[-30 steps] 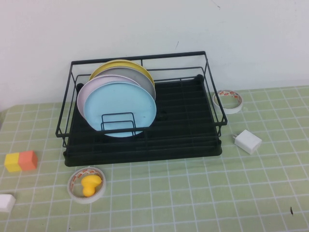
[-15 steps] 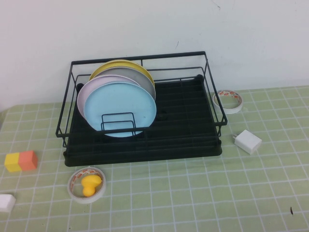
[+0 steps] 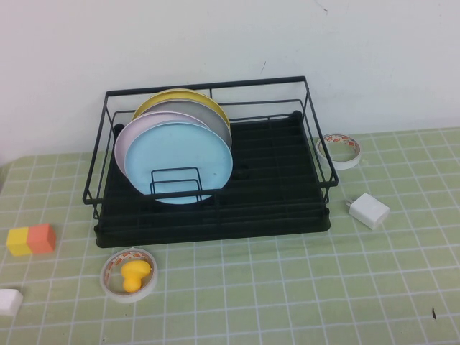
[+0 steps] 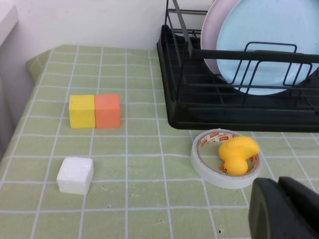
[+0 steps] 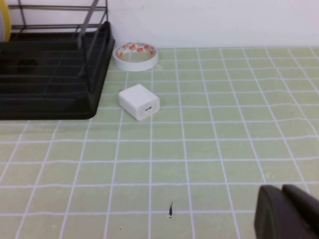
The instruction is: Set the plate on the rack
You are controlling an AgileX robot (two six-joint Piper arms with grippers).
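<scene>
The light blue plate (image 3: pixel 180 162) stands upright in the black wire rack (image 3: pixel 280 183), at the front of a row with a pale pink plate (image 3: pixel 128 140), a grey plate (image 3: pixel 212 118) and a yellow plate (image 3: pixel 162 99) behind it. It also shows in the left wrist view (image 4: pixel 269 45). Neither arm shows in the high view. My left gripper (image 4: pixel 284 209) is shut and empty, well above the mat near the tape roll with the duck. My right gripper (image 5: pixel 286 211) is shut and empty over bare mat, right of the rack.
A tape roll (image 3: pixel 129 277) with a yellow rubber duck (image 3: pixel 134 273) in it lies in front of the rack. Yellow and orange blocks (image 3: pixel 31 239) and a white block (image 3: pixel 8 302) lie at the left. Another tape roll (image 3: pixel 339 149) and a white charger (image 3: pixel 368 210) lie at the right.
</scene>
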